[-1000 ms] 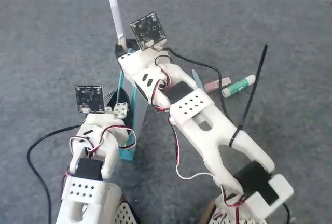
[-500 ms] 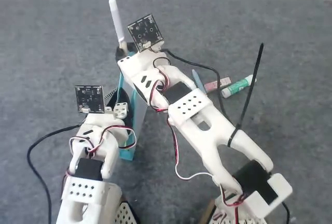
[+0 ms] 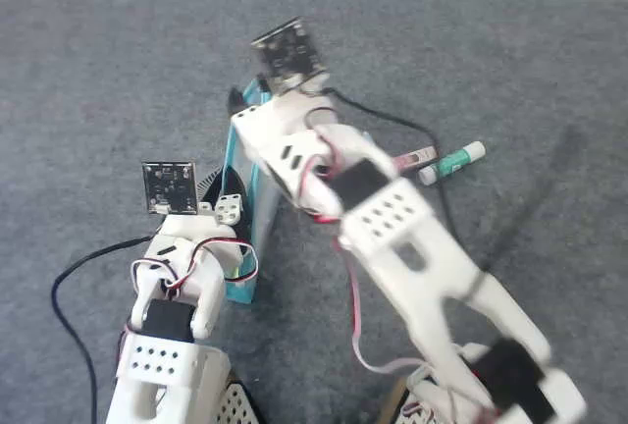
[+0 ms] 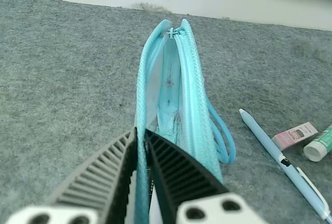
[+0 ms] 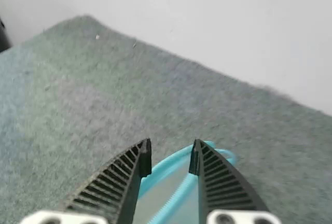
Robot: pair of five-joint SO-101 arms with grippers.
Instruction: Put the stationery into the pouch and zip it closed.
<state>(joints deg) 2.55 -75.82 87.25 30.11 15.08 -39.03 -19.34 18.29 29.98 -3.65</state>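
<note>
A light blue pouch [image 4: 176, 94] stands upright on the grey mat with its zip open along the top. My left gripper [image 4: 141, 137] is shut on one side of the pouch's rim at the near end; in the high view the left gripper [image 3: 229, 210] sits against the pouch [image 3: 242, 247]. My right gripper [image 5: 170, 156] hangs open just above the far end of the pouch [image 5: 171, 195], with nothing between its fingers; in the high view the right gripper [image 3: 240, 102] is over the pouch's far tip. A blue pen [image 4: 280, 156], a pink eraser [image 4: 294, 135] and a green glue stick [image 4: 319, 146] lie on the mat beside the pouch.
The eraser [image 3: 412, 159] and glue stick [image 3: 453, 162] lie to the right of the right arm [image 3: 392, 218] in the high view. Grey mat [image 3: 108, 80] stretches to the left and far side. A black cable [image 3: 69, 277] loops at the lower left.
The white pen that stuck up from my right gripper is gone from sight. The right arm has swung and shows motion blur. The left arm has kept still on the pouch.
</note>
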